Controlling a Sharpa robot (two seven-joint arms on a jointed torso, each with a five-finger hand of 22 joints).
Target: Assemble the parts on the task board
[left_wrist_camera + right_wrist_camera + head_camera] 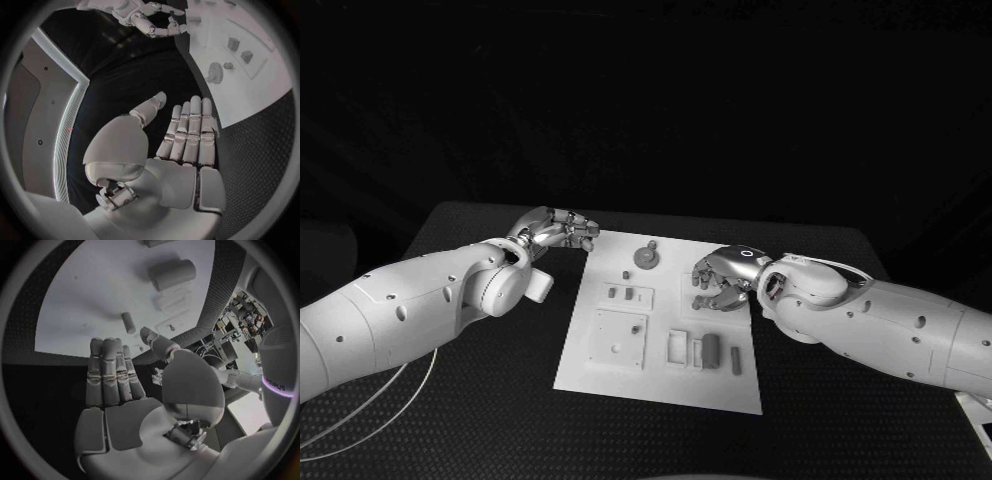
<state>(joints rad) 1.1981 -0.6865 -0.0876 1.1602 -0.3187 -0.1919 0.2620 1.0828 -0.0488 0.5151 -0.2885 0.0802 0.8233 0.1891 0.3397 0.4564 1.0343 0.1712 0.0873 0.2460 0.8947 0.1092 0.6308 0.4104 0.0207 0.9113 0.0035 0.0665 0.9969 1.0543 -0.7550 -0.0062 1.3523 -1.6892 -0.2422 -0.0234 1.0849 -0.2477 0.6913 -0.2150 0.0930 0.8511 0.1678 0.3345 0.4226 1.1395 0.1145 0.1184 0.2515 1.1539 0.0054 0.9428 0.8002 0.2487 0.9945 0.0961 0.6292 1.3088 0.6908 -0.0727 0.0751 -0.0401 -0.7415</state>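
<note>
You see a smooth, matt white task board (661,375) on a rough, bumpy black desk (473,420); the left hand (181,135) looks like shiny metal.

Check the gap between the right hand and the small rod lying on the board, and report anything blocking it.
Nothing visible blocks it. In the right wrist view the right hand has its fingers extended with nothing in them, and only bare board lies between them and the rod.
</note>
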